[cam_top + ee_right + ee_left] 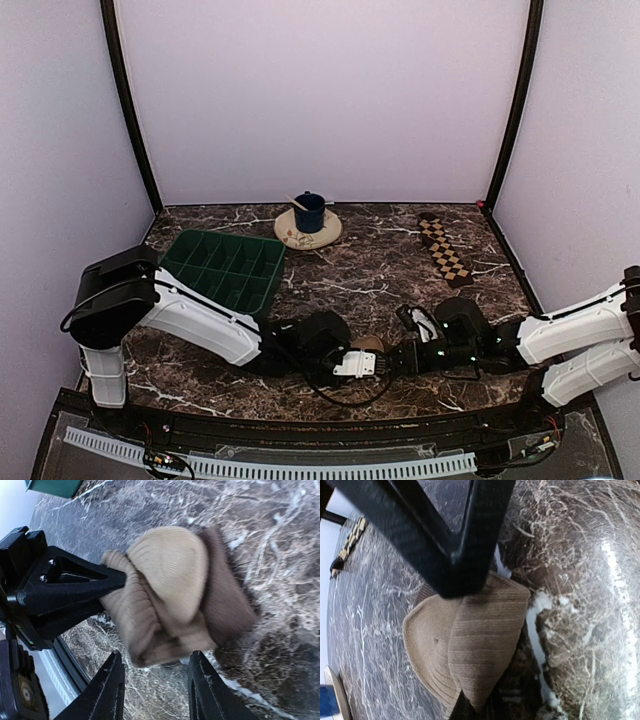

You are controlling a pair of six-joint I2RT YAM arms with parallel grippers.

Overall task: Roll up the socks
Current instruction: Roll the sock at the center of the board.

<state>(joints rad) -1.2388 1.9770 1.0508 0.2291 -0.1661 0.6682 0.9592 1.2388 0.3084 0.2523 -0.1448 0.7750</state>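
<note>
The tan-brown sock (pixel 370 344) is a loosely rolled bundle on the marble table near the front centre. It is in the middle of the left wrist view (pixel 470 640) and the right wrist view (pixel 170 590). My left gripper (pixel 362 363) (pixel 466 706) is shut on one end of the bundle; its black fingers (pixel 75 587) pinch the fabric from the left. My right gripper (pixel 392 358) (pixel 157 680) is open, its fingertips just short of the bundle's near edge, not touching. One right finger (pixel 450 535) crosses above the sock. A checkered strip (pixel 444 249) (pixel 349 544) lies flat at the back right.
A green compartment tray (pixel 225 268) (pixel 52 486) sits at the left. A blue cup (pixel 309 211) stands on a round plate (pixel 290 236) at the back centre. The table's front edge (pixel 300 420) is close behind the grippers.
</note>
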